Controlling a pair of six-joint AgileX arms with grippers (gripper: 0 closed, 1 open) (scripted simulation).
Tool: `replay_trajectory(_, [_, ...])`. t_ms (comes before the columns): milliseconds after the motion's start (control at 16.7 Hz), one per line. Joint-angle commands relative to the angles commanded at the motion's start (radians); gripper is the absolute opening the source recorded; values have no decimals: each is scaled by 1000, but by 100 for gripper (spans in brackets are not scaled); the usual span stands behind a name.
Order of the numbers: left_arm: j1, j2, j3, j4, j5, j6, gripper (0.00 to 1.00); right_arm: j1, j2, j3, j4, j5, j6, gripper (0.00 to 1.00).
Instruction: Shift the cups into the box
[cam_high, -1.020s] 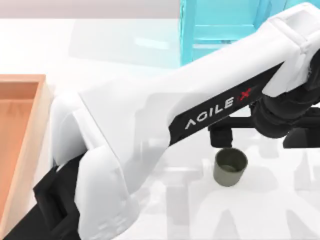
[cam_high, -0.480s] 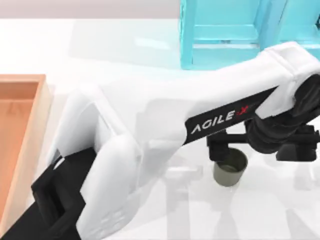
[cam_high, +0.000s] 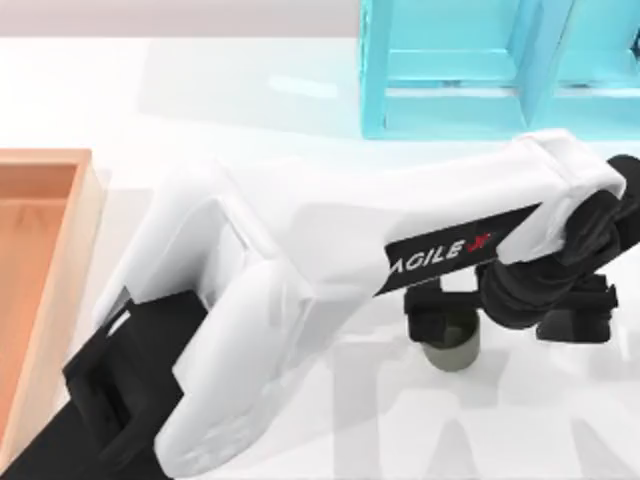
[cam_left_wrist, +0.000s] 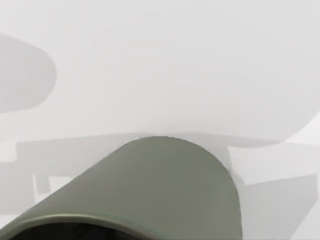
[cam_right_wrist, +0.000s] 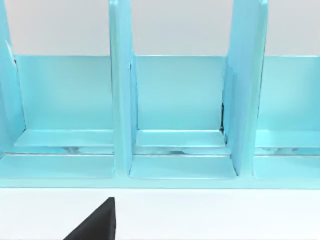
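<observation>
Our left gripper (cam_high: 452, 322) sits low over the olive-grey cup (cam_high: 452, 350) right of table centre, hiding only its upper part; we cannot tell its finger state. The wooden box (cam_high: 60, 290) lies cut off at the left edge

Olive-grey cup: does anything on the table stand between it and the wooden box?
Nothing visible does. The olive-grey cup stands under the left end effector right of centre; the wooden box is at the table's left edge. Only the left arm itself spans that stretch, above the table.
</observation>
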Motion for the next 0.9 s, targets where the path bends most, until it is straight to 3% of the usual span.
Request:
replay_trajectory(60, [0,0,0,0,0,0,100,0,0,0,0,0,0,100])
replay_trajectory(840, [0,0,0,0,0,0,2,0,0,0,0,0,0,100])
replay_trajectory(900, [0,0,0,0,0,0,0,0,0,0,0,0,0,100])
